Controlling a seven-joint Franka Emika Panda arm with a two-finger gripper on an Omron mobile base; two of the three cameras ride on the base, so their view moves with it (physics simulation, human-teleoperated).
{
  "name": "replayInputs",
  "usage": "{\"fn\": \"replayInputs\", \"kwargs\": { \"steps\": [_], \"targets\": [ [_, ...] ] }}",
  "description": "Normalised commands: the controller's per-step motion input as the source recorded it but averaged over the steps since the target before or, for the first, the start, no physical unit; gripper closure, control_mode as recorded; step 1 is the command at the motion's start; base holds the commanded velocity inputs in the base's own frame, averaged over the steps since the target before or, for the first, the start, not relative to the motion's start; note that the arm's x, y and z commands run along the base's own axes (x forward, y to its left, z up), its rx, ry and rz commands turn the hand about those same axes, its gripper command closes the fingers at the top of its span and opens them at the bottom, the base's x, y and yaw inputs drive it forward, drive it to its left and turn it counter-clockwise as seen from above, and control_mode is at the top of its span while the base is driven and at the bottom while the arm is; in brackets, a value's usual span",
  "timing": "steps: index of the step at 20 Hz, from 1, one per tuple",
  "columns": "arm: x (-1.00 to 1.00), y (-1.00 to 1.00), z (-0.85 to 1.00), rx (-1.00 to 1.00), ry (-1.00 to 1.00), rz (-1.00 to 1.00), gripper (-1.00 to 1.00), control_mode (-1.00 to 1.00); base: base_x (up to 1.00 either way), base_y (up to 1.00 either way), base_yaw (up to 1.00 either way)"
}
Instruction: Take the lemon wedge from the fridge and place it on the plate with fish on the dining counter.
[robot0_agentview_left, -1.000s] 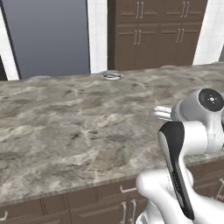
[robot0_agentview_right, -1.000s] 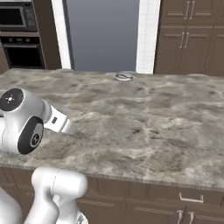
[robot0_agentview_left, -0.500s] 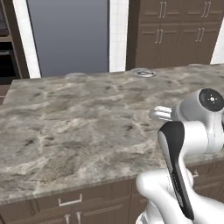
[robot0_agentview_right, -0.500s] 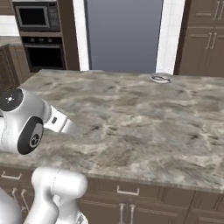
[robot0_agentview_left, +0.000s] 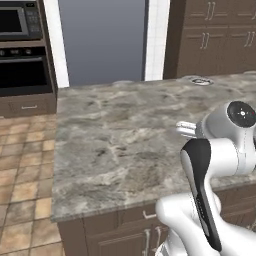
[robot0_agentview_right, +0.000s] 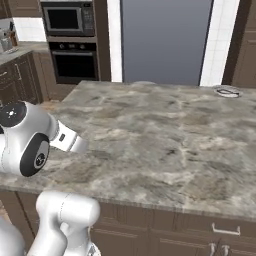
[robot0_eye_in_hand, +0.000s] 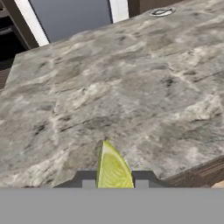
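The gripper (robot0_eye_in_hand: 114, 180) is clenched on the lemon wedge (robot0_eye_in_hand: 113, 168), which stands at six o'clock in the hand view. The plate with fish (robot0_eye_in_hand: 161, 12) sits at one o'clock, near the far edge of the dining counter (robot0_eye_in_hand: 131, 87). To do this well, I'd carry the wedge level and low toward one o'clock; the stone between looks bare, leaving open room.

The arm (robot0_agentview_left: 210, 200) is glossy white with rounded, bulbous links; a long black panel runs down one link, and dark round caps with a small pale mark at the centre cover the joints (robot0_agentview_right: 12, 114)
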Motion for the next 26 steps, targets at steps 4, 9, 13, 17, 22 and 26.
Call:
{"fn": "replayInputs", "kwargs": {
  "steps": [4,9,13,17,22,26],
  "targets": [
    [0.0,0.0,0.0,0.0,0.0,0.0,1.0,1.0,-0.07,1.0,0.0],
    [0.0,0.0,0.0,0.0,0.0,0.0,1.0,1.0,-0.36,1.0,0.0],
    [0.0,0.0,0.0,0.0,0.0,0.0,1.0,1.0,-0.24,1.0,0.0],
    [0.0,0.0,0.0,0.0,0.0,0.0,1.0,1.0,-0.04,1.0,0.0],
    [0.0,0.0,0.0,0.0,0.0,0.0,1.0,1.0,0.49,1.0,0.0],
    [0.0,0.0,0.0,0.0,0.0,0.0,1.0,1.0,0.97,0.99,-0.02]
  ]
}}
